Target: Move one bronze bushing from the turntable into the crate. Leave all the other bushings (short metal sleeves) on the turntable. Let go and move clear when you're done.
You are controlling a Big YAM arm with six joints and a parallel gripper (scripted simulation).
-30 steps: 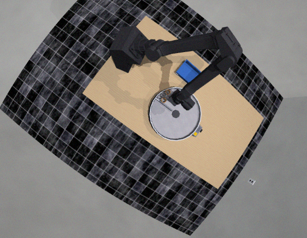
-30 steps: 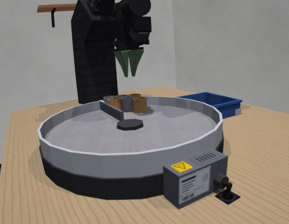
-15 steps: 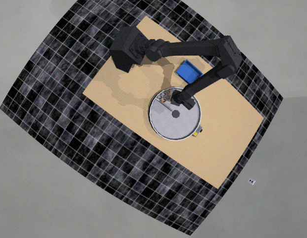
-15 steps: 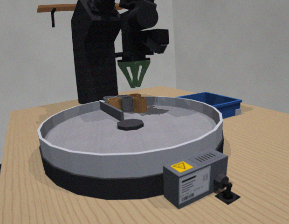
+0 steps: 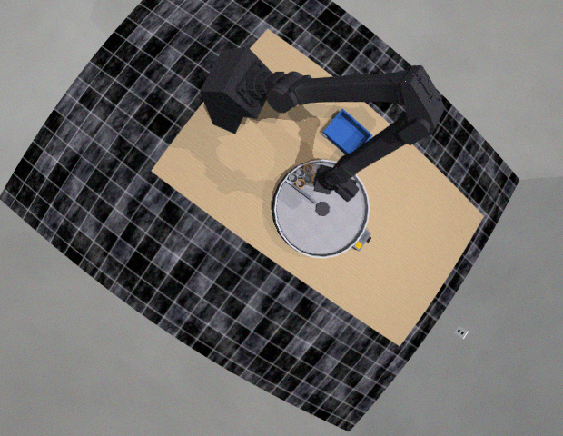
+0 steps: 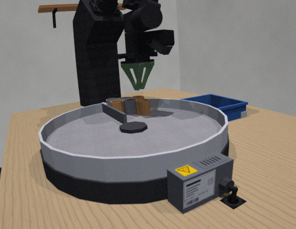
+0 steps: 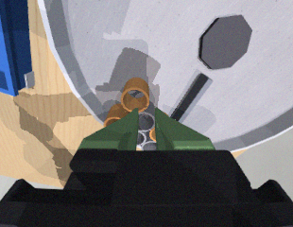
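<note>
A cluster of bushings stands upright at the far edge of the grey turntable (image 5: 329,234) (image 6: 113,167) (image 7: 156,33), next to a radial divider bar (image 6: 114,113) (image 7: 191,95). Bronze bushings (image 5: 308,167) (image 6: 142,106) (image 7: 136,95) stand among grey bushings (image 5: 291,178) (image 6: 130,106). My gripper (image 5: 319,182) (image 6: 138,87) (image 7: 146,113) hangs above the cluster with its green fingers pointing down. The fingers are open by a narrow gap and hold nothing. The blue crate (image 5: 346,132) (image 6: 218,98) (image 7: 9,47) is empty and stands on the table beyond the turntable.
A dark hub (image 5: 322,208) (image 6: 133,127) (image 7: 226,42) sits at the turntable's centre. A grey control box (image 5: 361,242) (image 6: 200,184) with a cable is fixed to the near side of the turntable. The arm's black base (image 5: 230,89) (image 6: 96,56) stands behind the turntable.
</note>
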